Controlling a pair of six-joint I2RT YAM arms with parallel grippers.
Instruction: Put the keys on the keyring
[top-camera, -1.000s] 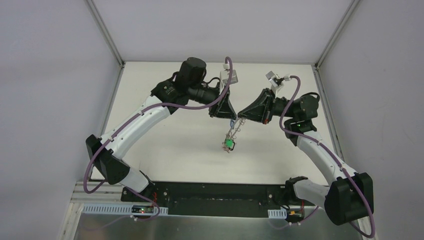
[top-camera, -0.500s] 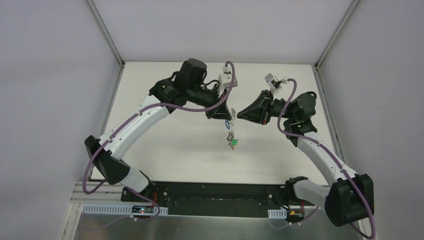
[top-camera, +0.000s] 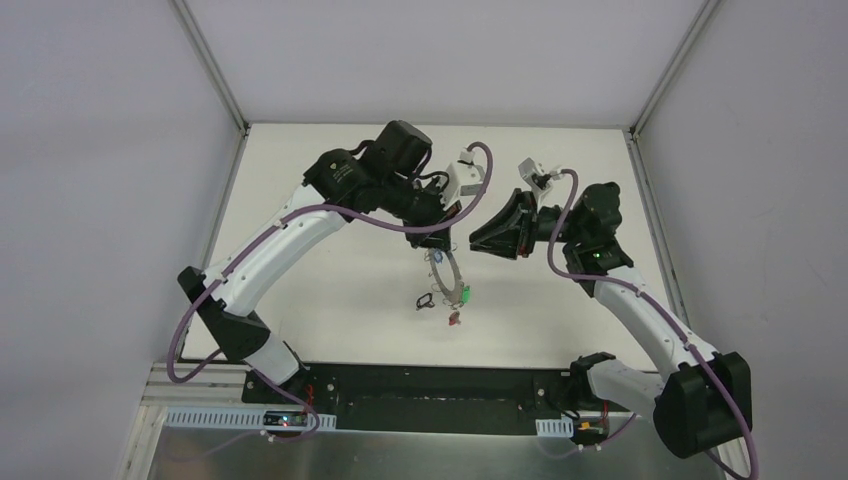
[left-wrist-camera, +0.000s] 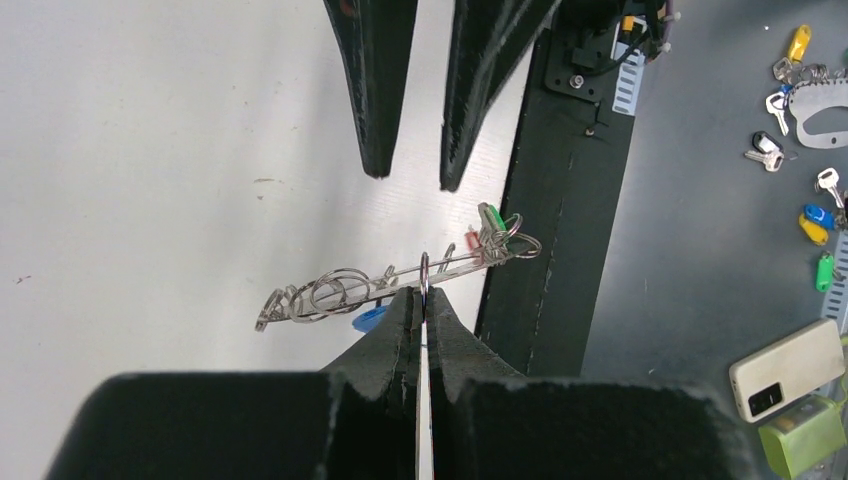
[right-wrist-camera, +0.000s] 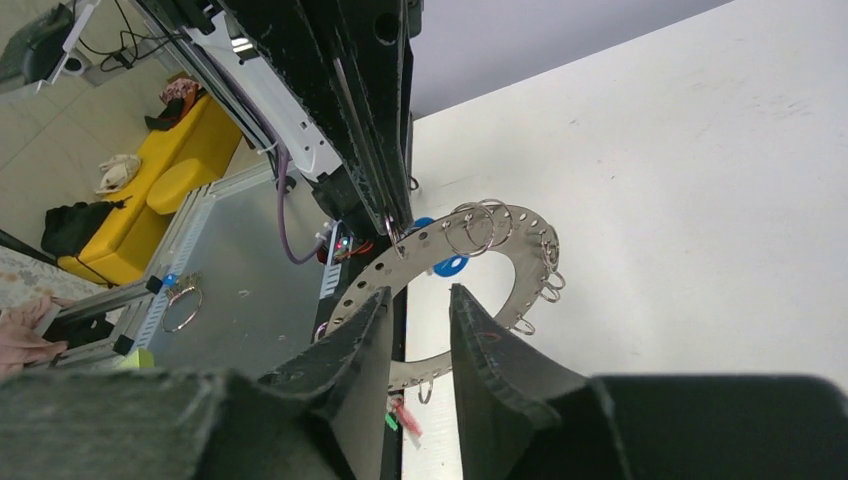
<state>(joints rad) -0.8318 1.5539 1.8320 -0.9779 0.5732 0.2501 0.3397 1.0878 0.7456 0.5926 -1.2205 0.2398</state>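
Right gripper (left-wrist-camera: 410, 178) has released and backed off, jaws partly apart, empty — left gripper (left-wrist-camera: 422, 296) pinches the keyring (right-wrist-camera: 520, 222), keys (left-wrist-camera: 492, 222) dangling below it; next, probably going back to grip the keyring.

You have a white tabletop (top-camera: 330, 290) boxed in by pale grey walls (top-camera: 100, 200) and metal corner posts (top-camera: 210, 65); past its edge, a yellow sofa (right-wrist-camera: 155, 190) shows.

The keyring (top-camera: 447, 276) hangs below the left gripper (top-camera: 437, 244); right gripper (top-camera: 474, 243) to its right, two keys (top-camera: 425, 301) before it.
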